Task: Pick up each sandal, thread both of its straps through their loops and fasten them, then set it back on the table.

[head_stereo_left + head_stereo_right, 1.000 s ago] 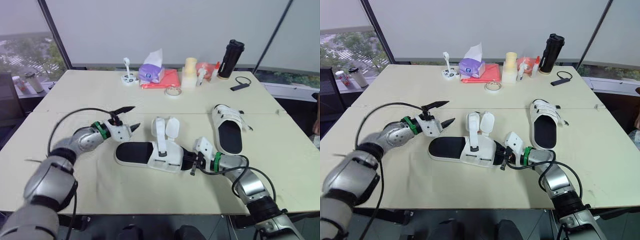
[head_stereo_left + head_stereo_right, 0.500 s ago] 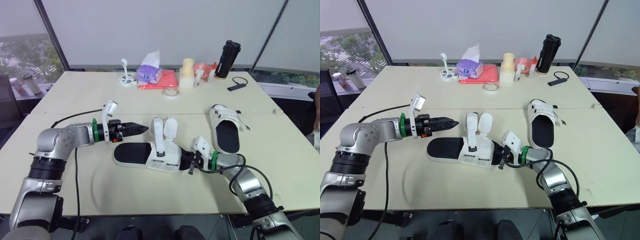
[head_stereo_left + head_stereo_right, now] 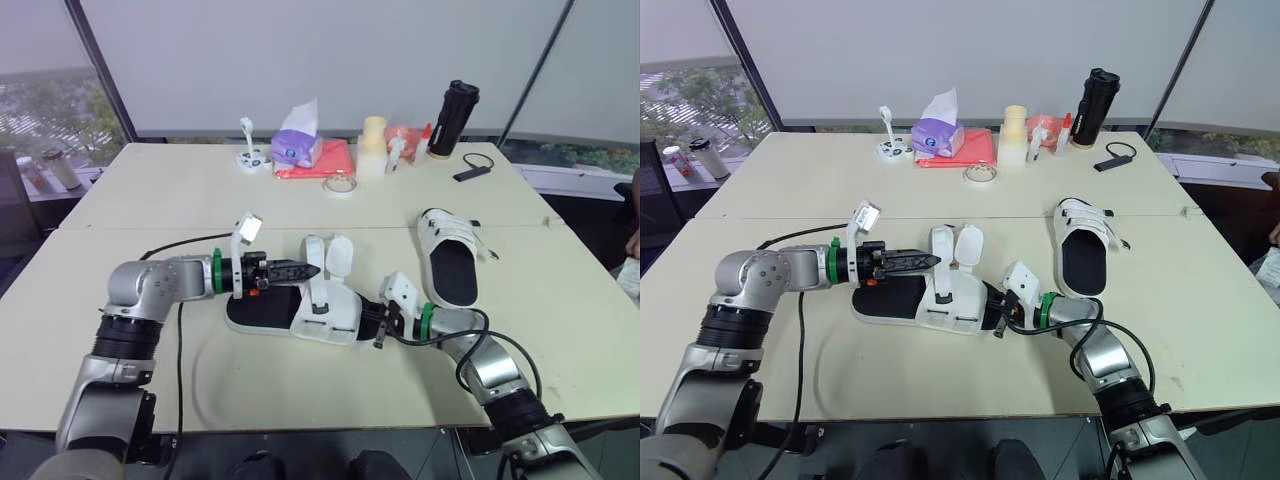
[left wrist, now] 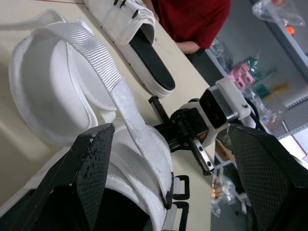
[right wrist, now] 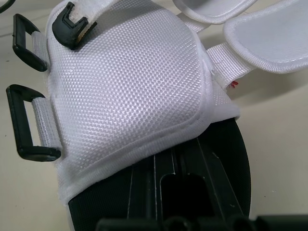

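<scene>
Fingers (image 4: 89, 168) of your left gripper (image 3: 312, 269) stand spread wide, with a raised white strap (image 4: 113, 89) just ahead between them; below lies the unfastened sandal (image 3: 335, 320), sole down near the front middle of the table (image 3: 160, 200); your right gripper (image 3: 380, 325) meets its strapped end, shut, and you cannot tell whether it grips anything; the second sandal (image 3: 452, 255) lies apart to the right; a black bottle (image 3: 455, 118) stands at the far edge.

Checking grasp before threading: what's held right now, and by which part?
Right gripper rests shut on the unfastened sandal at its toe end, and you cannot tell whether it holds anything; left gripper holds nothing.
</scene>
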